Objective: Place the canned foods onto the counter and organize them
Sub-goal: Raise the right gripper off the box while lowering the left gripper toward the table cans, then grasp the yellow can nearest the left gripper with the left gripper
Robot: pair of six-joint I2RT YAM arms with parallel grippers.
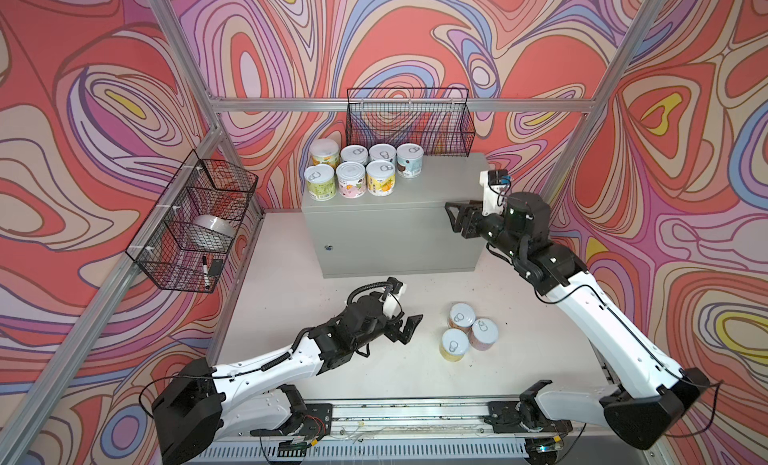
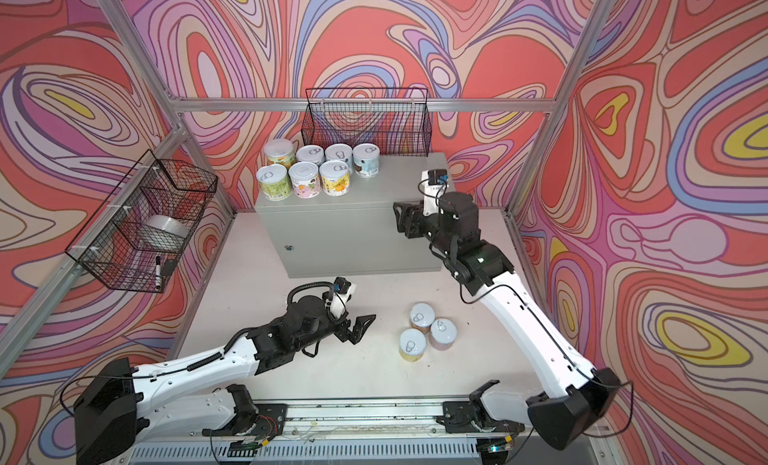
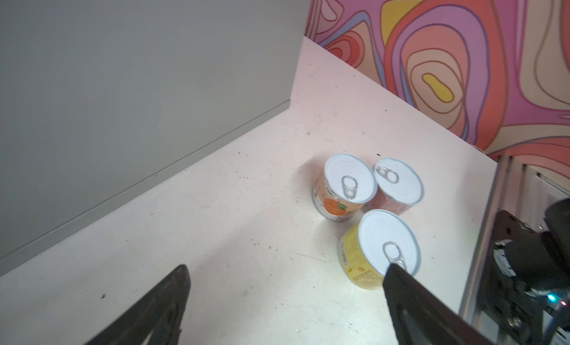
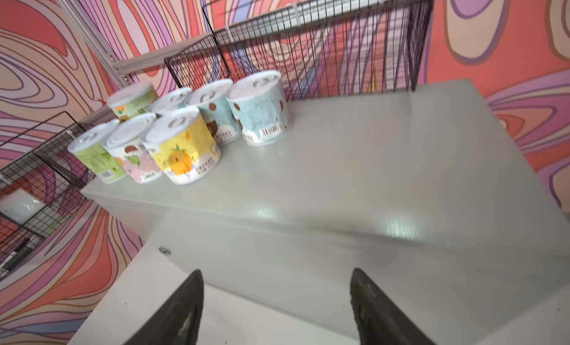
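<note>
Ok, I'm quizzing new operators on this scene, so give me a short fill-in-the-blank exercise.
____ cans stand on the grey cabinet.
The cans down on the table number ____.
The left gripper and the right gripper both hold ____.
Missing: seven, three, nothing.

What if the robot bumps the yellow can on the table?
Probably slides, not rolls: the yellow can stands upright on its flat base. Short and wide, it likely won't tip. It might nudge the pink can beside it.
</note>
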